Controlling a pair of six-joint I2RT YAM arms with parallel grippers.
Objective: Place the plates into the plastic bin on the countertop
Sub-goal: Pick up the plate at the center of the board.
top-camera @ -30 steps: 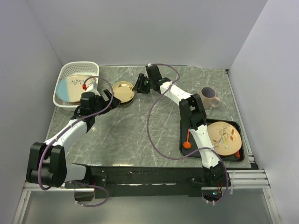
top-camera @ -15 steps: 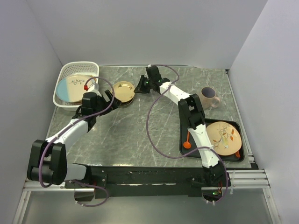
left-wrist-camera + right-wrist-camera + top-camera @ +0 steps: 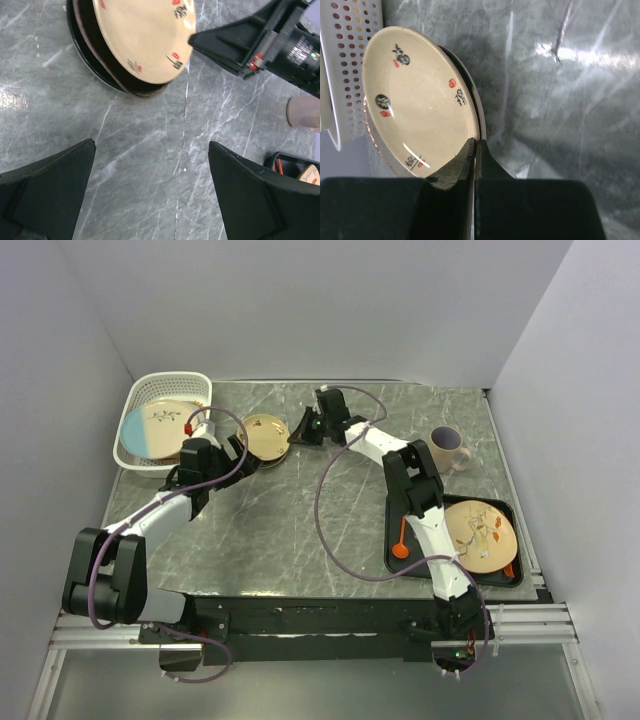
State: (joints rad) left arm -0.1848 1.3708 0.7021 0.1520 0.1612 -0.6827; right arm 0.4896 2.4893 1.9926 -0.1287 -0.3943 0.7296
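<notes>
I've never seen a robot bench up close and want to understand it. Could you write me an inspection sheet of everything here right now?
Surface: grey-green veined countertop.
Job's things: blue-and-cream plate in white bin; small tan plate tilted above dark plate; sprig plate on black tray.
Clutter: mug on the countertop; orange spoon on the tray.
Pincers: right pincer shut on small tan plate's rim; left pincer open, empty.
Cables: a purple cable loops over each arm.
Surroundings: plain pale walls.
</notes>
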